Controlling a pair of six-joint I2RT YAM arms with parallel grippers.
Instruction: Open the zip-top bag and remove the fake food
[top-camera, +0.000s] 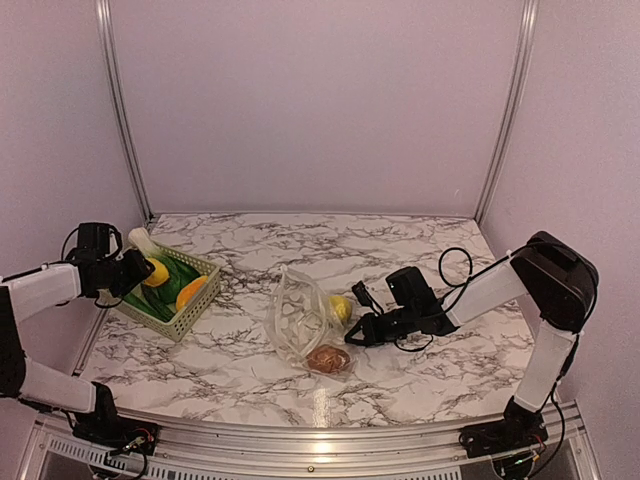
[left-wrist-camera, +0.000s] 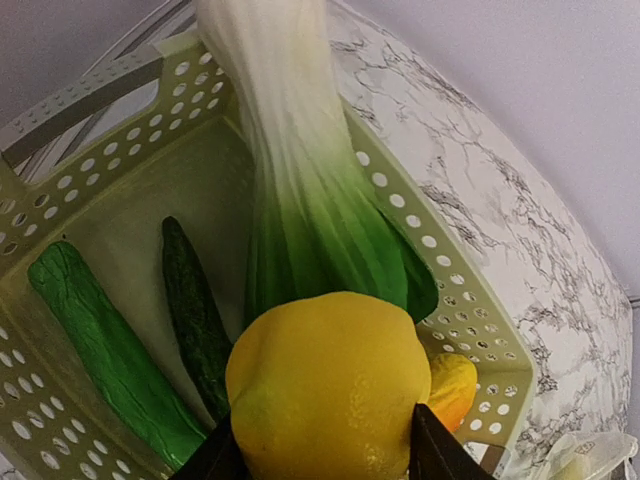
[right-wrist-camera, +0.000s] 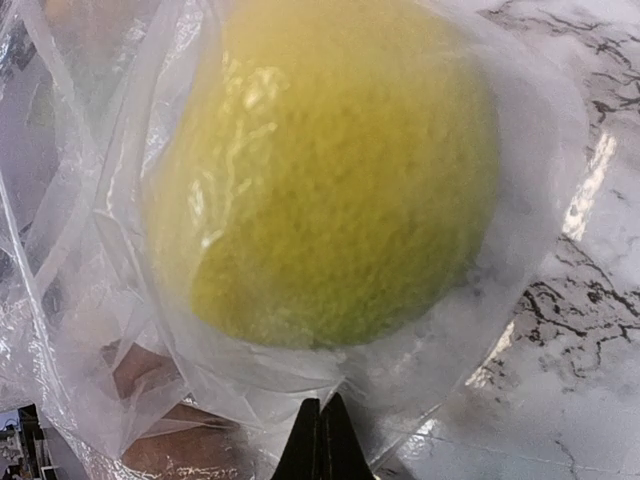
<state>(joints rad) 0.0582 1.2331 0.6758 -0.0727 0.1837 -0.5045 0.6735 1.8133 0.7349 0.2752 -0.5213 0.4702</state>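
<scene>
— Bag position?
— The zip-top bag (top-camera: 298, 318) lies crumpled on the marble table (top-camera: 420, 260), a lemon (top-camera: 341, 307) and a brown lump (top-camera: 328, 359) inside. The right gripper (top-camera: 358, 330) is clamped on its plastic just beside that lemon.
— And the left gripper (top-camera: 146, 270)?
— It grips a second lemon (left-wrist-camera: 325, 385) between its fingers above the pale green basket (top-camera: 190, 320) at the table's left side, which holds green vegetables (left-wrist-camera: 110, 350) and an orange piece (left-wrist-camera: 452, 385).
</scene>
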